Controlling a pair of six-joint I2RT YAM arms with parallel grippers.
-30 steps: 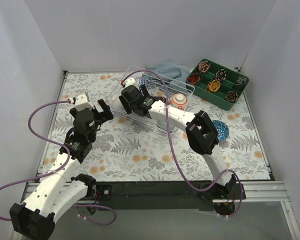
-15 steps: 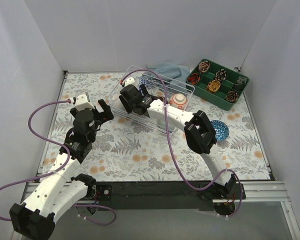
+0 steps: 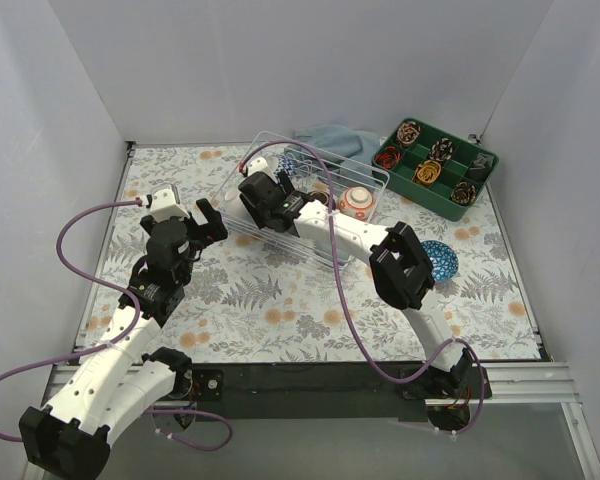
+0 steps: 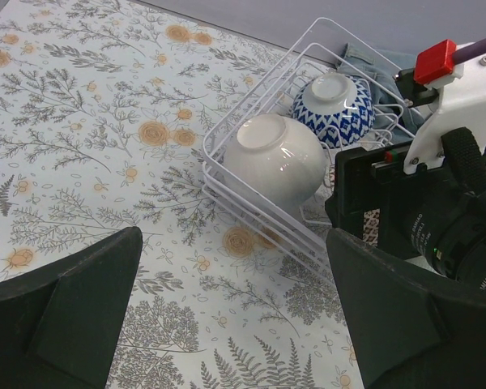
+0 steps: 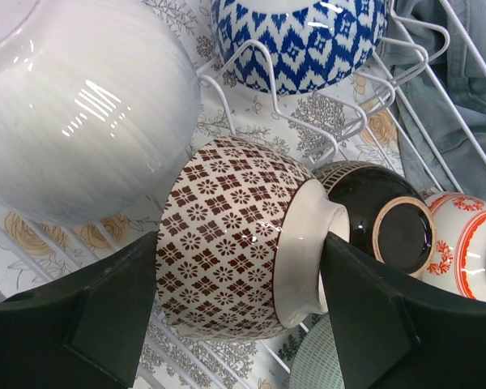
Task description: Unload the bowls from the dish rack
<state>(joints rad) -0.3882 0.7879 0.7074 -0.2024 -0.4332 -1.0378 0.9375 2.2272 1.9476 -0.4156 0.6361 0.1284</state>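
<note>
Bowls fill the rectangular dish rack of thin white wire [image 3: 270,137], which sits at the far middle of the flower-printed worktop [image 3: 280,310]. In the right wrist view, a round bowl with a brown-and-white diamond pattern [image 5: 227,235] lies on its side between the tines. A big glossy white bowl [image 5: 81,105] is just beside it on the one side and a black bowl with a tan foot ring [image 5: 389,227] on the other. A blue-and-white zigzag bowl [image 5: 300,36] is behind.

The right tool [image 5: 236,267] has its 2 fingers on either side of the brown bowl, very close against it. If they already press it, I cannot tell. The left tool [image 4: 235,316] is spread wide and holds nothing, over the worktop near the end of the rack.

I think the risk is a slip, because the wall of the bowl is round and glazed. The rim may also catch a tine during the lift, and this could drag the light rack or knock the 2 neighbour bowls.

The fingers hide where the brown bowl rests. A pale green ribbed thing [image 5: 324,365] is cut off at the bottom edge, so I cannot name it.
</note>
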